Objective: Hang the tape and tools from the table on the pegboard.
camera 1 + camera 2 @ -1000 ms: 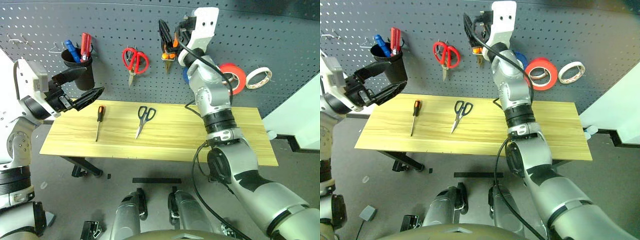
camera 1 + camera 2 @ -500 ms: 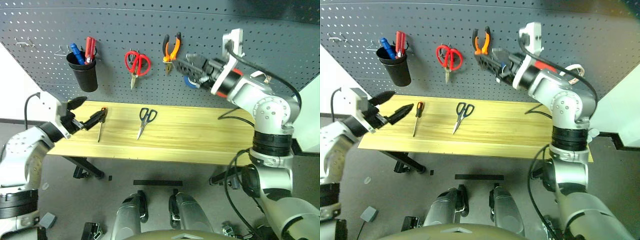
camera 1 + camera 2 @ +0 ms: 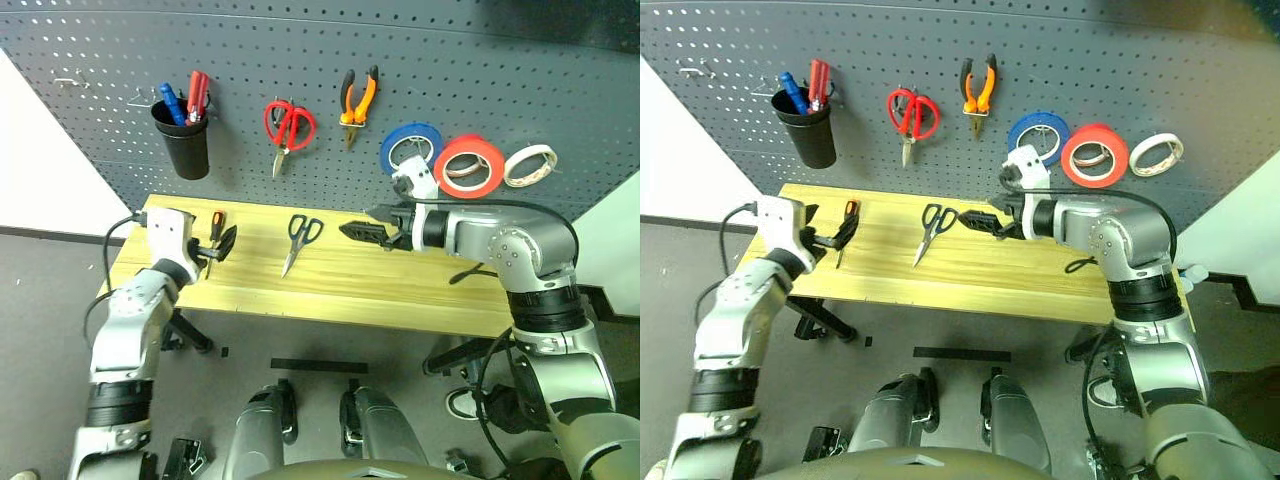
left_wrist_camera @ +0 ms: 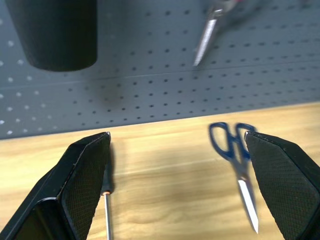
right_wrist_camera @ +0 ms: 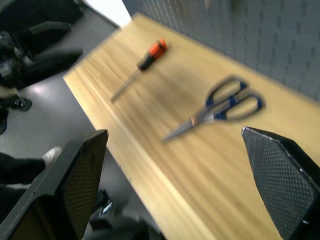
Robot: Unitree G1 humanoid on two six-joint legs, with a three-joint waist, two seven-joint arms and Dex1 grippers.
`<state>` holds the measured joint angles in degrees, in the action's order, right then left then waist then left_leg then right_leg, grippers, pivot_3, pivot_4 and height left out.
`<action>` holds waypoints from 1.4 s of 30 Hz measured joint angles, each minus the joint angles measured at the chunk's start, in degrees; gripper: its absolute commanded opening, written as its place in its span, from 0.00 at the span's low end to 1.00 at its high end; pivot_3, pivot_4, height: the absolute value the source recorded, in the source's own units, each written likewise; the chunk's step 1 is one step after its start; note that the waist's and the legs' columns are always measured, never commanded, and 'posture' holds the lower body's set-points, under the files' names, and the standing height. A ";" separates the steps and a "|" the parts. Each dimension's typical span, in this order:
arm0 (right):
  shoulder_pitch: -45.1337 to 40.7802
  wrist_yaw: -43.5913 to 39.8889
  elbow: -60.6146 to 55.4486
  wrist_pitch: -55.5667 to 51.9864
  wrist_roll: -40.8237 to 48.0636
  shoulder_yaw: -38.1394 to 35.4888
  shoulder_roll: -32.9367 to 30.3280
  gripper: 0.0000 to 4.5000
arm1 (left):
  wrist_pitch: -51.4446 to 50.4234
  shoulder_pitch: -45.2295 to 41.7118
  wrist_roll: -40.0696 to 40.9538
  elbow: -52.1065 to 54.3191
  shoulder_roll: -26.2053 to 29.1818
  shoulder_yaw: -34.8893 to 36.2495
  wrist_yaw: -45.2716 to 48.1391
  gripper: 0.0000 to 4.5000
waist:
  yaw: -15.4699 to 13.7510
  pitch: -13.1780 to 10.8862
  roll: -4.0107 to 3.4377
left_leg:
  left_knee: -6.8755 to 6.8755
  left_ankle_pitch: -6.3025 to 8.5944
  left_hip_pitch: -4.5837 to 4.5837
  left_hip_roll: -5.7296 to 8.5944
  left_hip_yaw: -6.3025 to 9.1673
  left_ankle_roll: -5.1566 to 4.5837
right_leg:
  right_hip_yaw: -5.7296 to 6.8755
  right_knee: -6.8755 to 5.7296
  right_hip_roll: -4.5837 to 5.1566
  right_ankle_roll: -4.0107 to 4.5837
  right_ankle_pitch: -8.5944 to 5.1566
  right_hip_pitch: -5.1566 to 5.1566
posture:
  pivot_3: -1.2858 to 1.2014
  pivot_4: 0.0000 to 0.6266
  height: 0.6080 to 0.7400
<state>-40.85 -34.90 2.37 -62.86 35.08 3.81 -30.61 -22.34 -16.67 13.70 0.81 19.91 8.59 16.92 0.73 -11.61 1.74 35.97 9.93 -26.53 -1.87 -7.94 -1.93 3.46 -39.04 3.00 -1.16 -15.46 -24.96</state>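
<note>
Screwdriver (image 3: 213, 226) just beside my left gripper (image 3: 222, 244) | scissors (image 3: 299, 238) between it and my right gripper (image 3: 362, 231) | both grippers' fingers spread, empty

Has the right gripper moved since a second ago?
Yes. The right gripper dropped from the pliers on the pegboard to well above the table.

Grey floor (image 3: 40, 300) below; white wall panels (image 3: 40, 160) (both sides) flank scene.
</note>
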 measured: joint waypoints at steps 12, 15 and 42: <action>0.91 -12.78 16.42 34.55 -14.14 1.62 -0.39 1.00 | 0.25 -15.34 -4.58 -22.70 -8.81 -3.94 -5.55 1.00 | 0.26 -2.01 -0.13 | 0.12 -0.20 0.10 -0.04 0.01 -0.60 | 0.14 0.05 0.00 -0.13 0.01 0.15 | 0.49 0.50 1.00; 1.07 -20.29 19.88 42.46 -15.71 2.58 -0.54 1.00 | 1.87 -18.24 -5.62 -28.78 -10.24 -3.98 -6.79 1.00 | 0.22 -3.34 -0.12 | 0.16 -0.23 0.04 -0.04 0.01 -0.70 | 0.15 0.09 0.03 -0.25 0.05 0.15 | 0.48 0.55 1.00; -7.25 -32.27 33.80 42.59 -25.36 6.29 -2.93 1.00 | -0.19 -47.31 -9.45 -68.69 -18.92 -1.79 -21.14 1.00 | 1.04 -9.29 -0.35 | 0.21 -0.16 -0.41 0.07 -0.01 -0.88 | 2.77 0.95 1.60 -1.23 0.48 0.31 | 0.45 0.61 1.00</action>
<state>-48.10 -67.17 36.16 -20.27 9.73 10.10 -33.54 -22.53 -63.98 4.25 -67.88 0.99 6.80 -4.22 1.76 -20.90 1.39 36.18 9.77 -26.95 -1.80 -7.95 -2.81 6.23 -38.09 4.60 -2.39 -14.98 -24.65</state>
